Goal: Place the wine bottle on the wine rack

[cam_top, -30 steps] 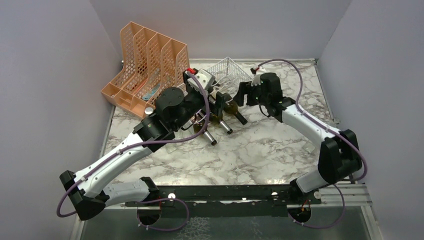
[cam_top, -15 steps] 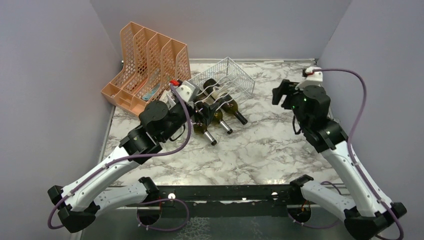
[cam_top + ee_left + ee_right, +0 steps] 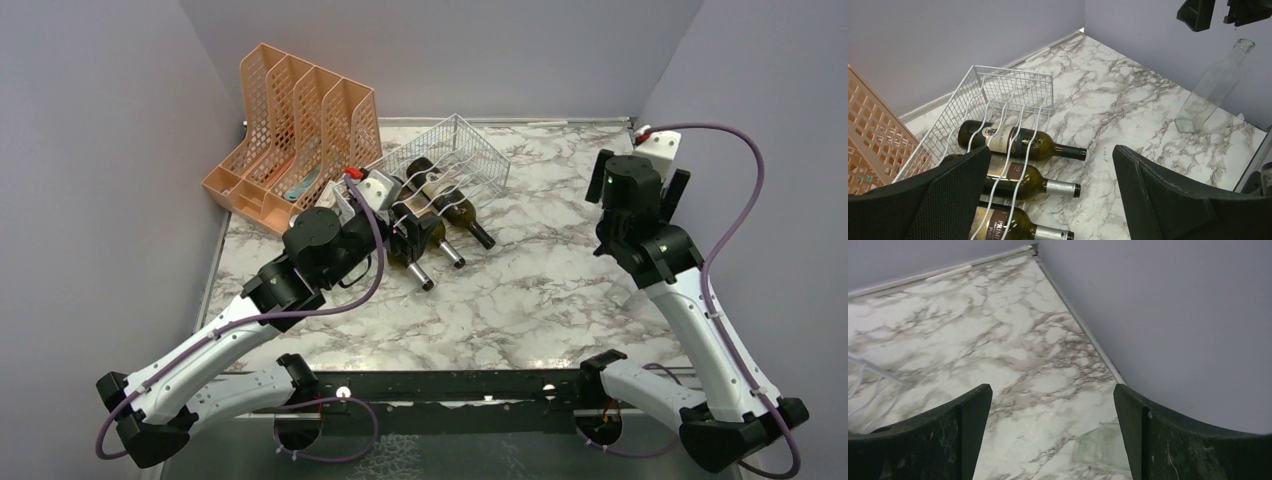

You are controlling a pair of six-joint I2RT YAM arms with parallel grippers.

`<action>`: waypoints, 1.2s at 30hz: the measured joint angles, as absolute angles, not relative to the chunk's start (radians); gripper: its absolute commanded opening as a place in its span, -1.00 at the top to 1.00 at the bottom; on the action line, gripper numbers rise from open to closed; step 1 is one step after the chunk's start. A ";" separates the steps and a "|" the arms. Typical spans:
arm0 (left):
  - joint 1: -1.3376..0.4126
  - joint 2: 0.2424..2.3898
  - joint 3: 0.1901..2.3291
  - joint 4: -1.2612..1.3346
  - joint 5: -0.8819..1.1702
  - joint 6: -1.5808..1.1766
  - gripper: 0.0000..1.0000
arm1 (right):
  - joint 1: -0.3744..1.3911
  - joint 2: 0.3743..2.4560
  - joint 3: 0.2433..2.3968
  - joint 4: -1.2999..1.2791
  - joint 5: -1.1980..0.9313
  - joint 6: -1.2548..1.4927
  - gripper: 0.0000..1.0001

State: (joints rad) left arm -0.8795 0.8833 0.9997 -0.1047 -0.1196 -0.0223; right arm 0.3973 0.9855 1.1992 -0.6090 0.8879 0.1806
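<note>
Your right arm has swung further right and away from the rack since half a second ago, and its wrist now faces the far right corner. Your left arm has barely shifted.

At the far left of the tabletop (image 3: 520, 290) stands the orange file organizer (image 3: 295, 140). Just right of it, your left pincer (image 3: 1052, 150) hangs over the near left end of the wine rack (image 3: 998, 95). Its fingers are spread wide and hold nothing.

The white wire rack sits right of the organizer, at the far middle. Three wine bottles (image 3: 1018, 142) lie side by side in its cradles, under the wavy wires. Their necks point near and to the right, sticking out past the rack's edge over the marble. So the bottle you were sent to place lies in the rack, though you cannot tell which of the three it is.

Further right, close to the right wall, a clear glass bottle (image 3: 1215, 85) stands upright on the tabletop. Your right pincer (image 3: 1052, 390) hangs above it, also spread wide and holding nothing. The glass shows faintly low between its fingers.
</note>
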 measured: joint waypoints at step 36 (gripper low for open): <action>-0.879 0.914 0.987 -0.107 -0.097 -0.056 -0.98 | -0.009 0.939 0.957 -0.696 0.883 0.559 0.21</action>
State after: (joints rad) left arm -0.8795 0.9138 0.9867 -0.1070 -0.0967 -0.0559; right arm -0.0086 0.9390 0.9573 -0.6960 0.8825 0.5591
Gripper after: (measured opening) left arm 0.987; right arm 0.533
